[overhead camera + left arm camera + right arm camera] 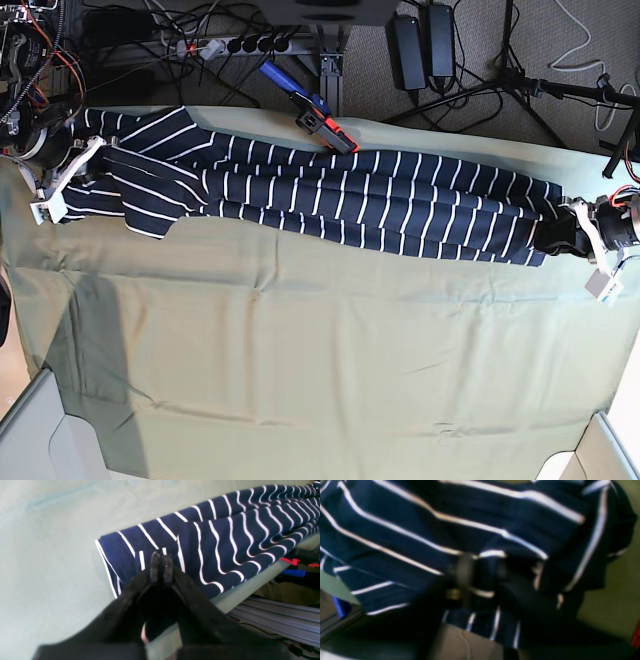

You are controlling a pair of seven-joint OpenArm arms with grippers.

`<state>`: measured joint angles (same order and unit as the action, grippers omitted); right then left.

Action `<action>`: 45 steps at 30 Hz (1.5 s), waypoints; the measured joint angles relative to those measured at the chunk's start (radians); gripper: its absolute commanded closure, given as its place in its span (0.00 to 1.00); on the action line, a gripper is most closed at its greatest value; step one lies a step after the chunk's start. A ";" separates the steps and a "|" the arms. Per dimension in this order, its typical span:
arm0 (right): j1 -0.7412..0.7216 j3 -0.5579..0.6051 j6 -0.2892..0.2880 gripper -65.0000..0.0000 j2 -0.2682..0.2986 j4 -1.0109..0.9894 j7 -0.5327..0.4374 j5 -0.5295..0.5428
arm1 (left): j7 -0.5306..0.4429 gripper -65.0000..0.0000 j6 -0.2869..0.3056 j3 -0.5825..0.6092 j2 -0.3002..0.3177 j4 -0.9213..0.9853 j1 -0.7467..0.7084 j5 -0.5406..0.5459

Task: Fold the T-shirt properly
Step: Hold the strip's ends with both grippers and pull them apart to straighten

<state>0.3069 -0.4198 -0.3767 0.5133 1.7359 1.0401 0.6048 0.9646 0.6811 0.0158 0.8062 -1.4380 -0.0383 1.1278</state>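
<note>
In the base view you see the T-shirt (330, 195) lying as a long, narrow band across the far part of the counter (320, 360), which is covered with an olive-green cloth. Its long axis runs side to side, dropping slightly toward the view's right. The wider, bunched end with a sleeve points to the view's left; the narrower end points to the view's right.

At the view's left end, note the right gripper (90, 165) at the bunched sleeve area. In the right wrist view the fabric (420, 530) fills the frame and wraps over the fingers (463, 570). The picture is blurred, but striped cloth sits between and around them, so the fingers appear clenched on the T-shirt.

Across the far edge of the counter, near the shirt's middle, you see a blue-and-orange tool (310, 108), its blue end jutting out over the floor and cables (180, 40).

At the view's right end, the left gripper (555, 235) meets the narrow end of the shirt. In the left wrist view its fingers (155, 567) are pressed together with almost no gap, tips against the folded edge of the fabric (225, 542) near the counter's edge (240, 592). You cannot tell whether cloth is pinched between them.
</note>
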 measured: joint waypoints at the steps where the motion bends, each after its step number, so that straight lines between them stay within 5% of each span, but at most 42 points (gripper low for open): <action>1: 0.000 0.000 0.000 0.39 0.002 0.000 0.001 -0.005 | 0.000 0.64 0.000 0.000 0.000 0.000 0.000 -0.002; 3: -0.005 0.000 0.000 0.34 0.001 0.000 0.001 -0.007 | 0.000 0.54 0.000 0.000 0.000 0.000 0.000 -0.002; 12: -0.069 -0.008 0.000 0.35 0.002 0.135 -0.003 -0.012 | 0.001 0.54 0.000 -0.025 0.000 0.000 0.000 -0.031; 14: -0.068 -0.008 0.001 0.52 0.001 0.138 -0.003 0.008 | 0.001 0.54 0.000 -0.056 0.000 0.000 0.000 -0.032; 16: -0.067 -0.008 0.000 0.90 -0.014 0.137 -0.003 0.003 | 0.001 0.54 0.000 -0.087 0.000 0.000 0.000 -0.033; 17: -0.066 -0.008 0.001 1.00 -0.024 0.137 -0.002 0.001 | 0.000 0.52 0.000 -0.098 0.000 0.000 -0.001 -0.032; 21: -0.058 -0.008 0.000 1.00 -0.090 0.124 -0.016 -0.006 | -0.016 0.33 -0.001 -0.107 0.008 0.001 -0.067 -0.016; 34: -0.058 -0.008 0.000 1.00 -0.166 0.021 -0.071 -0.013 | -0.174 0.32 -0.004 -0.103 -0.078 0.005 -0.153 -0.166; 39: -0.058 -0.008 0.000 1.00 -0.167 0.021 -0.070 -0.014 | -0.219 0.32 -0.092 -0.105 -0.109 0.006 -0.151 -0.276; 45: -0.058 -0.008 0.000 1.00 -0.167 0.021 -0.070 -0.006 | -0.232 0.33 -0.098 -0.105 -0.134 0.006 -0.153 -0.283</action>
<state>0.2493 -0.4282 -0.3763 0.3466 1.7565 0.9699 0.5983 0.7322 0.5835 -0.0891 0.6724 -1.4319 -0.1909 0.8452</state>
